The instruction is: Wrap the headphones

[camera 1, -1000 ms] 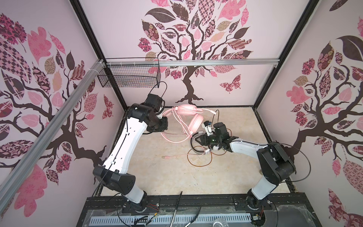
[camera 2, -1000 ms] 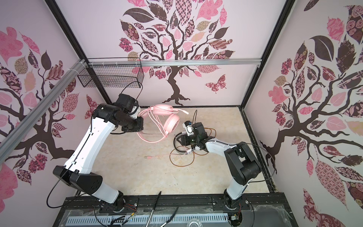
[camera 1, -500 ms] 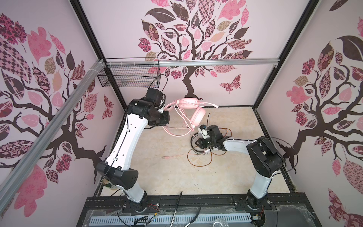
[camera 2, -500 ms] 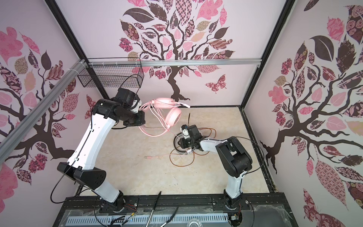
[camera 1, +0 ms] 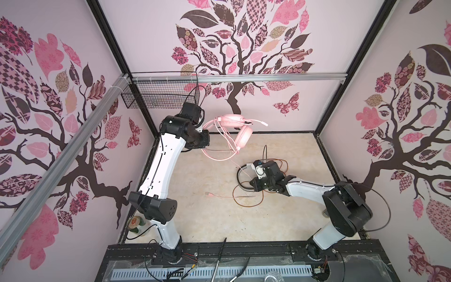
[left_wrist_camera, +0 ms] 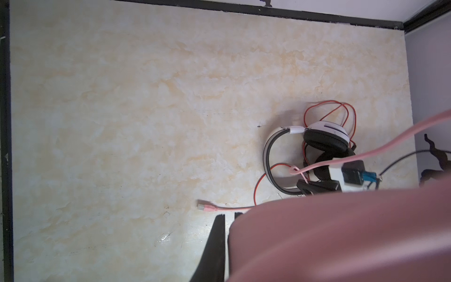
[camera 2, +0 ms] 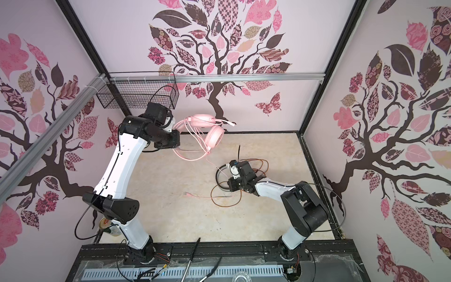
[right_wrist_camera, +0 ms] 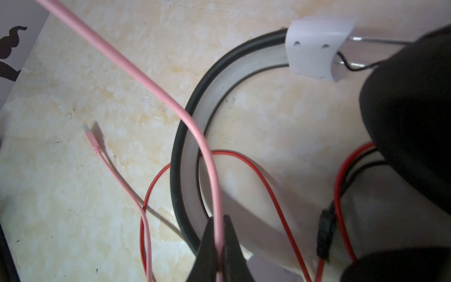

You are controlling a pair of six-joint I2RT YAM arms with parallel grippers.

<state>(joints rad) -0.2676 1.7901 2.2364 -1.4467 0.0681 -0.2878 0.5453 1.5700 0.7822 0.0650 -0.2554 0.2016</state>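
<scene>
Pale pink walls (camera 1: 317,102) all around with big tree-and-leaf decals (camera 1: 231,102) — pretty loud. Floor (camera 1: 207,219) is a cream marbled sheet, and a black wire basket (camera 1: 158,97) hangs off the silver rail (camera 1: 268,78).

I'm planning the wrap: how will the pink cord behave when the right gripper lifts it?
Likely floppy: the pink cord bends limply out of the right gripper and its plug end lies slack. Probably light, though it crosses the red cord and may drag it along. Thin and smooth, it might slip through the shut jaws.
</scene>
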